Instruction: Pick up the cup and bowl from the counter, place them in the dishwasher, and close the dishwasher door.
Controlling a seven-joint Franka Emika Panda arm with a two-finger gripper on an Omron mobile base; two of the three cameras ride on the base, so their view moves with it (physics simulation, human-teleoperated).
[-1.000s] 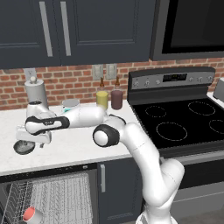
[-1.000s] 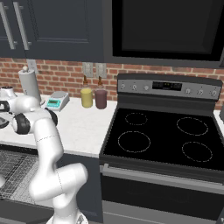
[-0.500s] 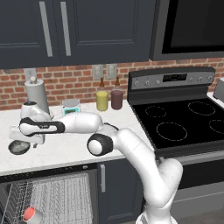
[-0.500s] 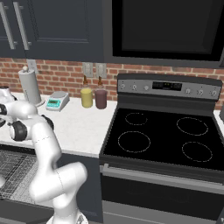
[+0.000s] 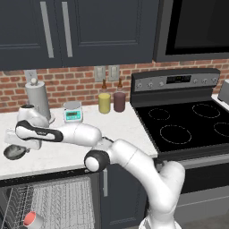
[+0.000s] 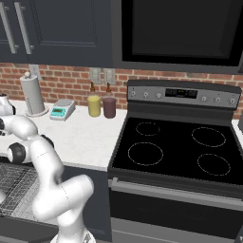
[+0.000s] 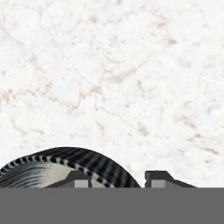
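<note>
Marbled counter (image 7: 131, 65) lies bare beyond the bowl (image 7: 65, 168) rim.

From my hand view the bowl (image 7: 65, 168) is cut off at the bottom, and I can't tell whether the tool (image 7: 117, 179) grips its rim. In the left base view the arm's hand leaves most of the bowl (image 5: 14, 153) in view; the cup (image 5: 32, 220) is cropped below.

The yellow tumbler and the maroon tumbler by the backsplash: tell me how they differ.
The yellow tumbler is pale yellow; the maroon tumbler is dark reddish brown. The yellow one stands left of the maroon one, which is nearer the stove. Both are upright, about the same size, side by side on the counter.
</note>
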